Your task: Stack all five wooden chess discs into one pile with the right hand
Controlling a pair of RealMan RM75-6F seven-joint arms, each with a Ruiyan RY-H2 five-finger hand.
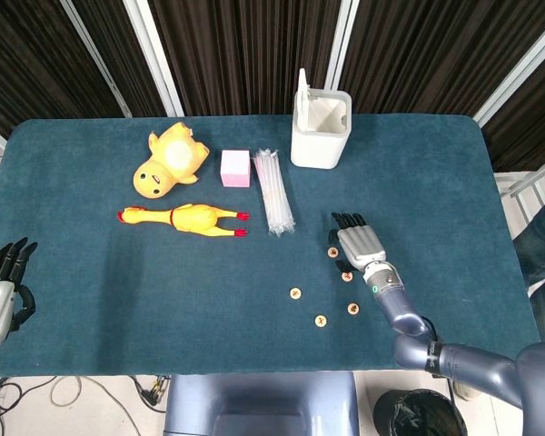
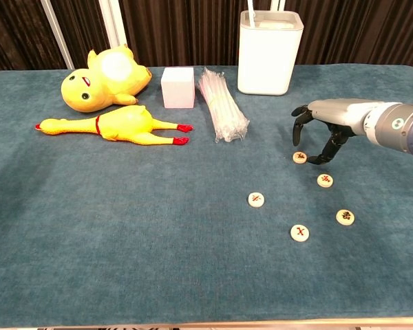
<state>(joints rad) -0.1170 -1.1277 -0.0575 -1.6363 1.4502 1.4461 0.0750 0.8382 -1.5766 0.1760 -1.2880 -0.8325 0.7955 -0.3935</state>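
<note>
No stacking is done yet: five wooden chess discs lie apart on the desk (image 2: pixel 89 227), all in front of the white bin (image 2: pixel 270 51). Left to right: one disc (image 2: pixel 256 199), another (image 2: pixel 300 232), the disc nearest the bin (image 2: pixel 300 157), one (image 2: pixel 324 180), one (image 2: pixel 344 217). The right robot hand (image 2: pixel 318 130) arches over the nearest disc, fingers spread, holding nothing. Only the head view shows the left robot hand (image 1: pixel 0 291), idle and open at the desk's far-left edge.
</note>
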